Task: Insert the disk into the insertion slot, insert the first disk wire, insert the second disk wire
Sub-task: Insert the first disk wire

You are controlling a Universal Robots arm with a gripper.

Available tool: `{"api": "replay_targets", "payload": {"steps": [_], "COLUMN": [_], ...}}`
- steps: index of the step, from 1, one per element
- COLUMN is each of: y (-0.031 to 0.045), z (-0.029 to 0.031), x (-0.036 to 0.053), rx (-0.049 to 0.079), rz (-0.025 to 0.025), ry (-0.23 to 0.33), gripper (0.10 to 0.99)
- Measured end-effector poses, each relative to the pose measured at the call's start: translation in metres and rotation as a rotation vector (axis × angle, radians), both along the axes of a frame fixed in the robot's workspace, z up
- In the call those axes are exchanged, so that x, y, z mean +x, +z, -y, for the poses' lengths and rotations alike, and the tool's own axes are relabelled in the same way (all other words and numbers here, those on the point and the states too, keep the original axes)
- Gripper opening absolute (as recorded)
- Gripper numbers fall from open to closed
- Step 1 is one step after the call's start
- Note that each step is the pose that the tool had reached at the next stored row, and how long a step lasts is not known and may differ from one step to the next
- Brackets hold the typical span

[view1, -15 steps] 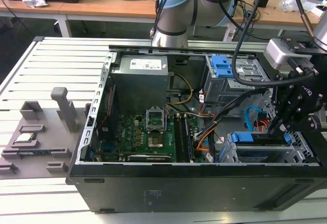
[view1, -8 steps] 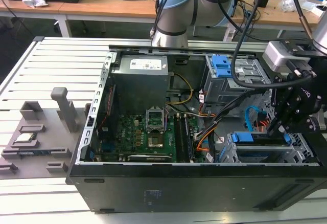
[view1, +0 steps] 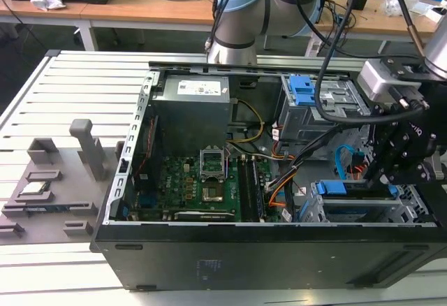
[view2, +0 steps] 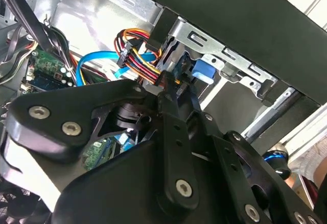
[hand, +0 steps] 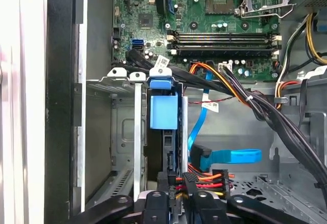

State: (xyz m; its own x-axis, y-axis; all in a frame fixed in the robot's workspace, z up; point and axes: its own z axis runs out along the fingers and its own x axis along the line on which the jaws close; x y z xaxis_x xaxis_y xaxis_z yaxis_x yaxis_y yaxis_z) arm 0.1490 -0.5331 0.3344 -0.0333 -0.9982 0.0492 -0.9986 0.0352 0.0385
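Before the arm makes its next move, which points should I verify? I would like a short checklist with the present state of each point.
1. The disk sits in the insertion slot: ok, its blue frame is inside the cage.
2. The gripper grips the first disk wire at its black plug: ok.
3. That plug is mated with the disk: cannot tell, the fingers cover the joint.
4. The second disk wire is connected to the disk: not ok, its plug hangs free beside the disk.
5. The black cable bundle is apart from the gripper: ok.
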Motion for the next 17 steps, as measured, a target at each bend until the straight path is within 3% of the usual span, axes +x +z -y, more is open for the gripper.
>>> {"api": "replay_targets", "payload": {"steps": [3, 8, 10, 11, 17], "y": [0.0109, 0.0289, 0.0377, 0.0409, 0.0425], "z": [-0.0005, -0.0101, -0.0136, -0.0141, -0.0141], "x": [0.0000, 0.0000, 0.0000, 0.0000, 0.0000], "rx": [0.000, 0.000, 0.000, 0.000, 0.000], "rz": [0.0000, 0.0000, 0.0000, 0.0000, 0.0000], "ry": [0.000, 0.000, 0.000, 0.000, 0.000], "gripper": [0.243, 0.227, 0.106, 0.106, 0.106]}}
